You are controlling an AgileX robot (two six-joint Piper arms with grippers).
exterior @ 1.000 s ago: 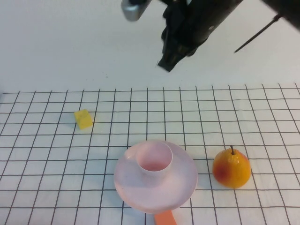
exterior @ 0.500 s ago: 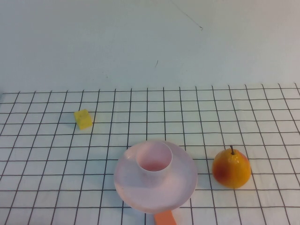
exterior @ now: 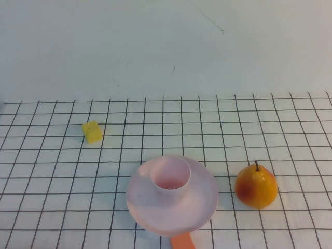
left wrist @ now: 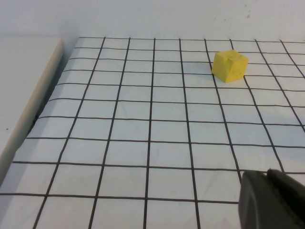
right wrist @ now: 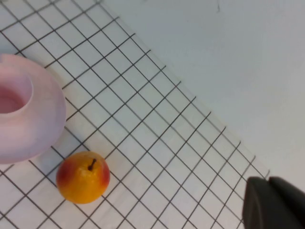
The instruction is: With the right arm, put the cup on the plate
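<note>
The pale pink cup [exterior: 171,178] stands upright on the round pale pink plate [exterior: 202,199] near the table's front middle. Both also show in the right wrist view, the cup [right wrist: 12,98] on the plate [right wrist: 50,119]. Neither arm shows in the high view. My right gripper [right wrist: 268,181] appears only in its wrist view, shut and empty, held high above the mat's right side, far from the cup. My left gripper [left wrist: 267,172] appears only in its wrist view, shut and empty, well above the mat's left part.
A yellow-orange pear [exterior: 256,187] stands right of the plate, also in the right wrist view [right wrist: 83,176]. A yellow block [exterior: 92,132] lies at the back left, also in the left wrist view [left wrist: 229,65]. An orange object [exterior: 182,241] peeks from under the plate's front edge.
The right arm, at the top of the high view a second ago, has withdrawn out of that view. The cup, plate, pear and block have not moved.
</note>
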